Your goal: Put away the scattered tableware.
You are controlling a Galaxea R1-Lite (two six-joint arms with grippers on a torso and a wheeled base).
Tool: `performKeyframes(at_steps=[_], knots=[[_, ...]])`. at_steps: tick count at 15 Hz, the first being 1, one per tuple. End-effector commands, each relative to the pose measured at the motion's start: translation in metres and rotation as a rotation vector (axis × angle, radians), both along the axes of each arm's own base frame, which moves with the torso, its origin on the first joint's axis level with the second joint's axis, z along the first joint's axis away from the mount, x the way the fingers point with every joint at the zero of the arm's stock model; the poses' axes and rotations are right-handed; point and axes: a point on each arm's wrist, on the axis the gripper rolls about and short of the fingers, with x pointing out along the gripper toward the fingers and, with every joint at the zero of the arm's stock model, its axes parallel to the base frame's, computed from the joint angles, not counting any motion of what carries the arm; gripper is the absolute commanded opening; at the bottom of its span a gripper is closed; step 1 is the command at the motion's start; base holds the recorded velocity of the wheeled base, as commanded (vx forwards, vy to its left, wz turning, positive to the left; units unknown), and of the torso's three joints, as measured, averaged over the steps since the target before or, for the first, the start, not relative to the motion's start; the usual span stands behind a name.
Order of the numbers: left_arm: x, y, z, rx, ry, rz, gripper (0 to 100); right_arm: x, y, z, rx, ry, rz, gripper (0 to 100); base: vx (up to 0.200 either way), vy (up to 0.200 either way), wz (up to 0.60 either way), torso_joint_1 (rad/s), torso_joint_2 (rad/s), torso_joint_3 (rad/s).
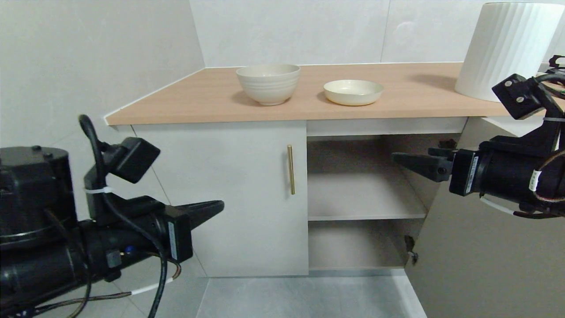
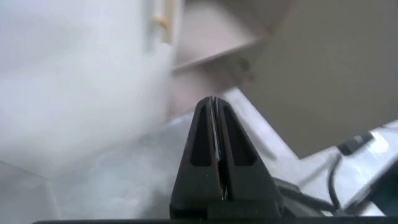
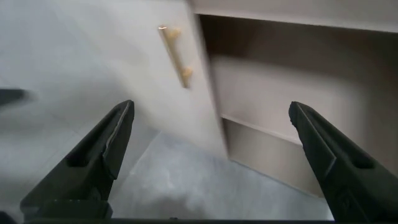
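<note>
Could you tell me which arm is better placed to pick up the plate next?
Probably right: the right gripper is open, higher up, and beside the open cabinet, just below the plate. The left gripper is shut and low, before the closed door.

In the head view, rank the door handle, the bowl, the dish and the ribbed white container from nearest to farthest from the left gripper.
1. Door handle, cabinet front.
2. Bowl, countertop left.
3. Dish, countertop middle.
4. Ribbed white container, far right.

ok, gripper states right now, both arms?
Left gripper: closed, holding nothing.
Right gripper: open, empty.
</note>
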Motion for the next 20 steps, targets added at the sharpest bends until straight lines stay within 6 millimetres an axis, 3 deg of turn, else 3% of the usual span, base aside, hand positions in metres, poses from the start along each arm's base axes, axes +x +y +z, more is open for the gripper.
performKeyframes(at_steps=[1, 2, 9, 16, 20], knots=[[-0.008, 0.011, 0.015, -0.028, -0.058, 0.030, 0, 0.001, -0.001, -0.002, -0.004, 0.008, -0.007, 100, 0.000, 0.000, 0.00, 0.000, 0.00, 0.000], [-0.008, 0.011, 0.015, -0.029, -0.059, 0.030, 100, -0.001, -0.002, -0.002, -0.008, 0.014, -0.008, 100, 0.000, 0.000, 0.00, 0.000, 0.00, 0.000], [-0.002, 0.018, 0.035, -0.091, -0.156, 0.094, 100, -0.010, -0.007, 0.013, -0.005, 0.009, -0.010, 100, 0.000, 0.000, 0.00, 0.000, 0.00, 0.000], [-0.002, 0.018, 0.037, -0.088, -0.163, 0.116, 100, -0.017, -0.010, 0.017, -0.003, 0.005, -0.007, 100, 0.000, 0.000, 0.00, 0.000, 0.00, 0.000], [-0.005, 0.020, 0.041, -0.090, -0.165, 0.116, 100, -0.018, -0.011, 0.018, -0.004, 0.007, -0.005, 100, 0.200, 0.000, 0.00, -0.001, 0.00, 0.002]])
